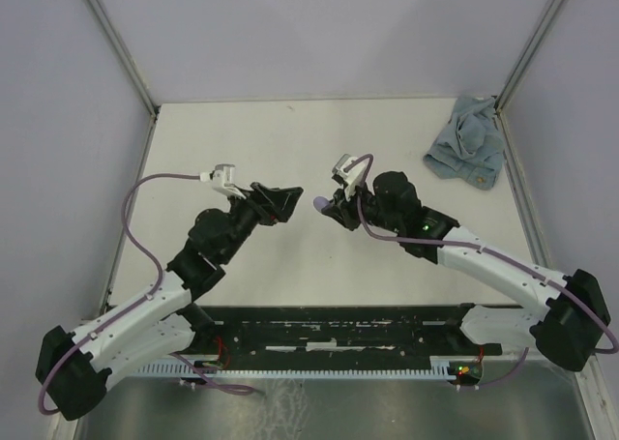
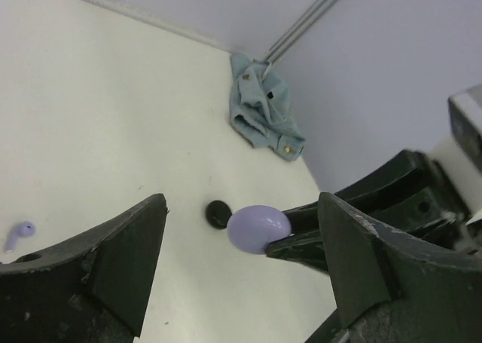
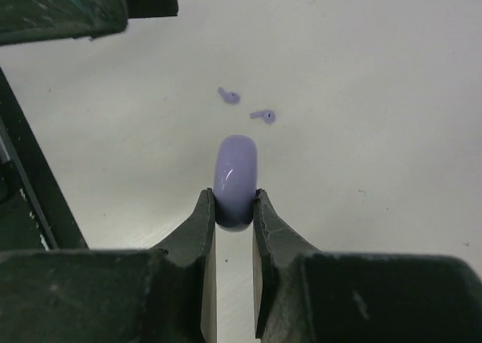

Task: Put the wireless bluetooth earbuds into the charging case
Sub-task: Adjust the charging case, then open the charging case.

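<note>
My right gripper [image 3: 234, 197] is shut on a smooth lilac oval charging case [image 3: 236, 173], closed and held edge-on above the table. The case [image 1: 320, 204] hangs mid-table between the two arms. Seen from the left wrist, the case [image 2: 258, 228] sticks out of the right gripper's fingers [image 2: 316, 234]. My left gripper [image 2: 239, 201] stands open just short of it, jaws wide and holding nothing. Two tiny lilac earbuds [image 3: 229, 96] [image 3: 264, 116] lie on the white table beyond the case. One lilac earbud [image 2: 19, 234] shows at the left.
A crumpled light-blue cloth [image 1: 467, 150] lies at the far right corner by the frame post. A small black round disc [image 2: 218, 213] rests on the table under the case. A black rail [image 1: 338, 329] runs along the near edge.
</note>
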{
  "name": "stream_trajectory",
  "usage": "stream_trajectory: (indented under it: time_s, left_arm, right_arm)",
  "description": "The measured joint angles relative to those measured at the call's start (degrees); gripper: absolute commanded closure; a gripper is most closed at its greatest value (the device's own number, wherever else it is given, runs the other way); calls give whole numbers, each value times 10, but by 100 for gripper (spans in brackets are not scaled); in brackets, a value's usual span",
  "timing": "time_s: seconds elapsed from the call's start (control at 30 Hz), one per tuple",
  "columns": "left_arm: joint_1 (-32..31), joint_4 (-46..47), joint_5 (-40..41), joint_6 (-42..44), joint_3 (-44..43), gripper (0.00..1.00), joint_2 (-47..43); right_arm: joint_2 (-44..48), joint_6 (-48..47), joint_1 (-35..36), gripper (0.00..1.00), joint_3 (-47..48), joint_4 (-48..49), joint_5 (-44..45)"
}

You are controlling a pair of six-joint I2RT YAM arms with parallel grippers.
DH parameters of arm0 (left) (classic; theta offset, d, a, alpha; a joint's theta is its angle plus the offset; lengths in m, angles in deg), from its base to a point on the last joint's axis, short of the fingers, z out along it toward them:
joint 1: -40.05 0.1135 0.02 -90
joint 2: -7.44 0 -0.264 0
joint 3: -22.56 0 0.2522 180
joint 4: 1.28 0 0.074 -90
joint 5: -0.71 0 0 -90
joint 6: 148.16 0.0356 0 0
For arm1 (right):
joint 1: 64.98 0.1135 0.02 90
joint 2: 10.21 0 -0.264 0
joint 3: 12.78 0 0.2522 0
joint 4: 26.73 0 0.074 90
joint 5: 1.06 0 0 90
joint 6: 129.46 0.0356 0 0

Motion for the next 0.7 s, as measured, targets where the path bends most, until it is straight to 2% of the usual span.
stream_trajectory:
  time_s: [0.2,0.33,0.53,0.7]
  left_arm:
    - [0,-14,-80,167,-11,12,29]
    - [0,-25,-165,257,-31,14,72]
    - [8,-54,-315,360,-57,19,109]
    - [14,-81,-432,420,-81,26,129]
  right_arm:
    - [3,-39,-21,96,69,-170,-75]
    - [3,-67,-43,96,113,-272,-116]
    - [-16,-109,-63,96,185,-391,-159]
    - [-38,-136,-63,96,220,-452,-191]
